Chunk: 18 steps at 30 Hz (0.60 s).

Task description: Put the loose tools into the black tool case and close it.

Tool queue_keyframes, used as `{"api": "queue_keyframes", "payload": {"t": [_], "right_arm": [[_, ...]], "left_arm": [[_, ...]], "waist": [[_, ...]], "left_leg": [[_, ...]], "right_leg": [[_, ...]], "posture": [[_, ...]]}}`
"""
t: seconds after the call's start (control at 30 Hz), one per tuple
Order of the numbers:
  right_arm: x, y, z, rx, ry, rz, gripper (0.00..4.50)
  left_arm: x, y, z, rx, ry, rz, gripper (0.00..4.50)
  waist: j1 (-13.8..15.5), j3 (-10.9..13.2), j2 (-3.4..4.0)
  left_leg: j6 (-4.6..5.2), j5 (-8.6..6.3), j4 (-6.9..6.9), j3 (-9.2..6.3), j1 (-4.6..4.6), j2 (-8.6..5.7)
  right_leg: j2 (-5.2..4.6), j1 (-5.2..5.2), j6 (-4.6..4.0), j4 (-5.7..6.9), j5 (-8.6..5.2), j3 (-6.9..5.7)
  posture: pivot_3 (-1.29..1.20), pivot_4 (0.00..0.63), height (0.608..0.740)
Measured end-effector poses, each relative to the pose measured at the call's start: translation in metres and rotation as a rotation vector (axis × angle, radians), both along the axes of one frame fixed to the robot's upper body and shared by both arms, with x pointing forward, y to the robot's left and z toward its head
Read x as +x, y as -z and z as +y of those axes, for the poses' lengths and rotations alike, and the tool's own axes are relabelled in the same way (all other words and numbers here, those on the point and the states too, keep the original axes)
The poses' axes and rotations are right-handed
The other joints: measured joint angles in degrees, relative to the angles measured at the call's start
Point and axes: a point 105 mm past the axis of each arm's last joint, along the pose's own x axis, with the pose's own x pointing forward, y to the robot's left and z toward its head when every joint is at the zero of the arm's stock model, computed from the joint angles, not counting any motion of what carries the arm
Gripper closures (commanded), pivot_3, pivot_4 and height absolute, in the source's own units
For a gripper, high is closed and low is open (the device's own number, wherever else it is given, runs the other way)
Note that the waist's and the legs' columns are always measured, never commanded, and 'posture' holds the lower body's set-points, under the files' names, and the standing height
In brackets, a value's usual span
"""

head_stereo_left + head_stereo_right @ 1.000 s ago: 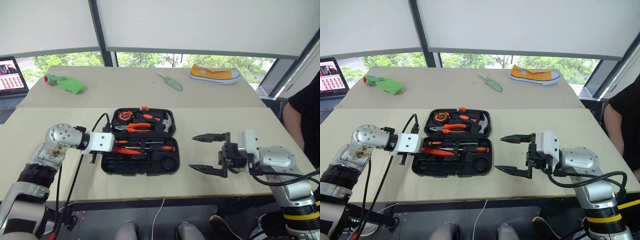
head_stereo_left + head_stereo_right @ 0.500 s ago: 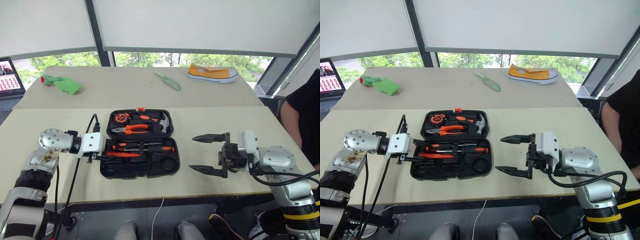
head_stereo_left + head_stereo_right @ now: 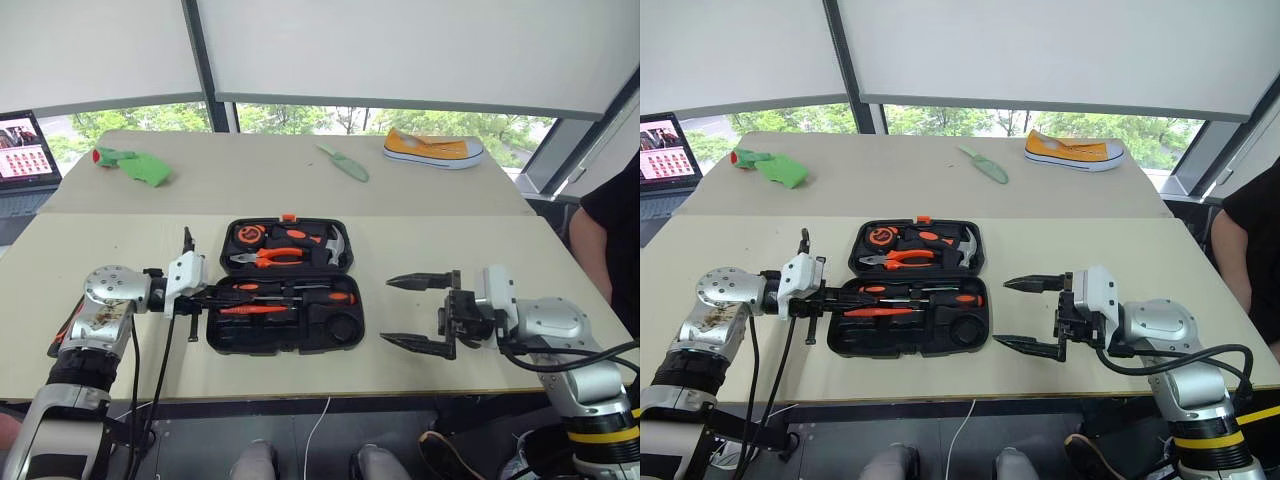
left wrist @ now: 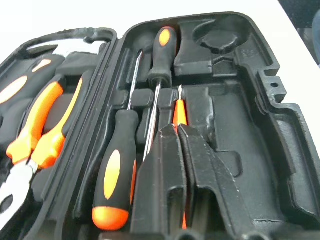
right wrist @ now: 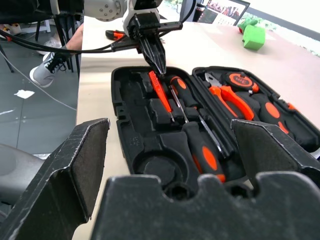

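Left tool (image 3: pixel 840 297) shut and empty over slim orange screwdriver (image 3: pixel 868 311) in black tool case (image 3: pixel 978 300); right tool (image 3: pixel 1026 315) wide, empty. Risk: screwdriver misses recess, blocks lid.

The slim screwdriver (image 4: pixel 179 112) is partly hidden by the shut left gripper (image 4: pixel 177 134); the laptop (image 3: pixel 22 150) is cut by the edge.

Left hand (image 3: pixel 845 297) pinched closed, pointing inward — right hand (image 3: pixel 1026 314) level, fingers spread wide.
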Motion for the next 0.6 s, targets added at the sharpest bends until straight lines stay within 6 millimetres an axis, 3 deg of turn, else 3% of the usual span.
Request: {"api": "queue_keyframes", "payload": {"t": [0.17,0.6], "right_arm": [[0.001,0.0,0.0,0.003,0.006,0.0,0.0],[0.001,0.005,0.0,0.014,0.021,0.024,0.0]], "left_arm": [[0.005,0.011,-0.003,0.04,-0.048,0.029,4.43],[-0.01,0.022,-0.008,0.096,0.034,0.023,4.43]], "waist": [[0.05,0.0,0.0],[0.0,-0.01,0.01]], "left_leg": [[0.0,0.0,0.01,0.0,0.0,0.0],[0.0,0.0,0.03,-0.01,0.06,0.01]], "right_leg": [[0.0,0.01,0.0,0.0,0.0,0.0],[0.0,0.05,-0.02,0.06,0.03,0.01]], "posture": [[0.0,0.15,0.74],[0.0,0.15,0.74]]}}
